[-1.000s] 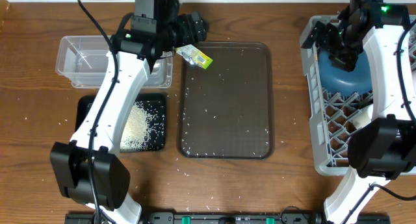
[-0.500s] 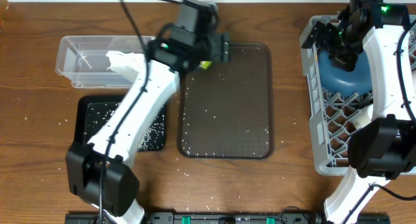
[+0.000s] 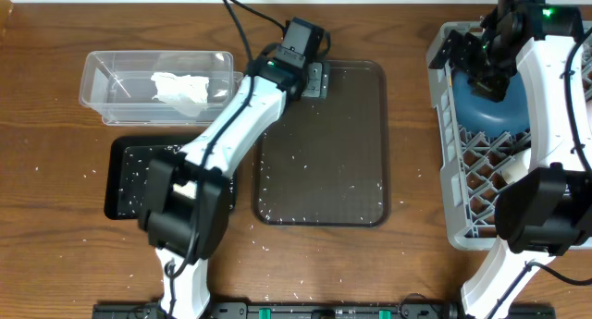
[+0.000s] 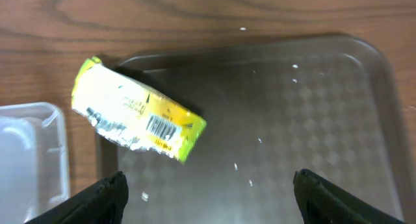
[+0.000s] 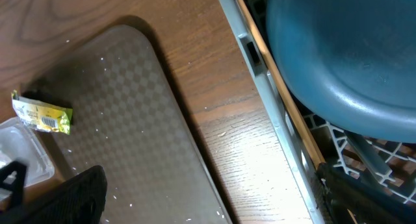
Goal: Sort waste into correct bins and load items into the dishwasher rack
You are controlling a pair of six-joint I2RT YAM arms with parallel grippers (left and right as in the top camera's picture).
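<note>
1. Left arm has swung further right since half a second ago; the left gripper now hangs over the far-left corner of the serving tray, jaws spread wide, holding nothing
2. Snack wrapper lies flat across that tray corner, partly over the rim, just beside the clear tub, touching neither finger
3. Paper scrap sits inside the clear tub; rice grains are scattered in the black tray, and a few lie loose on the serving tray
4. Right gripper is unmoved, jaws wide and empty, over the left side of the rack, by the dark blue dish in the rack
</note>
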